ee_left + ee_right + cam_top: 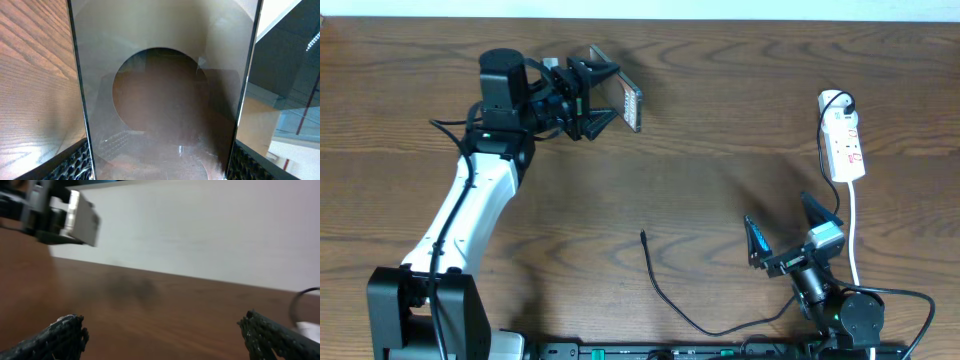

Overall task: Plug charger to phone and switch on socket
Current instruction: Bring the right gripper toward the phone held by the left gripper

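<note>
My left gripper (592, 98) is shut on the phone (623, 98) and holds it on edge above the table at the back. In the left wrist view the phone's glossy brownish face (165, 100) fills the frame between the two fingers. The charger cable (665, 296) lies on the table in front, its black plug tip (643, 235) pointing to the back. The socket (845, 148), a white power strip with red markings, lies at the right with its white cord. My right gripper (790, 235) is open and empty, left of that cord; its fingers (165, 335) frame bare table.
The round white plug head (834, 100) sits at the strip's far end. The white cord (854, 235) runs down toward the right arm's base. The left gripper with the phone shows far off in the right wrist view (75, 220).
</note>
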### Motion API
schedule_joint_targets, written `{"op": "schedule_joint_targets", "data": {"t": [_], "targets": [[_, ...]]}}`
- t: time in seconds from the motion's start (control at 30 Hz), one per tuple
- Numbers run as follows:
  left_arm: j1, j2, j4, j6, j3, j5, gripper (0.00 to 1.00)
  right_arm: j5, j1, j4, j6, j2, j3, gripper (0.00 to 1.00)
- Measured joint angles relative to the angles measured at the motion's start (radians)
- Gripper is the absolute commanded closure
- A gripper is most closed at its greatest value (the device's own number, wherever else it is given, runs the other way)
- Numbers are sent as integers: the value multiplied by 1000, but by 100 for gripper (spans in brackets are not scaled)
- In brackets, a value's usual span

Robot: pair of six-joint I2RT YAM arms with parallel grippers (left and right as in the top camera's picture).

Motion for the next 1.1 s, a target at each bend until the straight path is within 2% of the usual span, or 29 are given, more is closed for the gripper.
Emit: {"op": "schedule_joint_targets", "data": {"t": [0.2, 0.3, 0.5, 0.67, 0.93, 1.1], "targets": [[-56, 0, 0, 31, 0, -71, 92, -93, 0, -66, 61, 123, 78, 1], [-77, 0, -3, 44, 0, -95, 92, -153, 0, -97, 64, 273, 194, 1], [-95, 0, 1, 75, 0, -125, 93, -404, 0, -105, 64, 711, 545, 1], [-95, 0, -2, 86, 0, -145, 93, -602, 0, -19, 66, 964, 735, 1], [-107, 0, 0, 80, 0, -163, 93, -701, 8, 248, 179, 1196, 760, 1], [-144, 0, 19, 60, 0, -188, 93, -703, 42, 270, 227, 1259, 760, 1]]}}
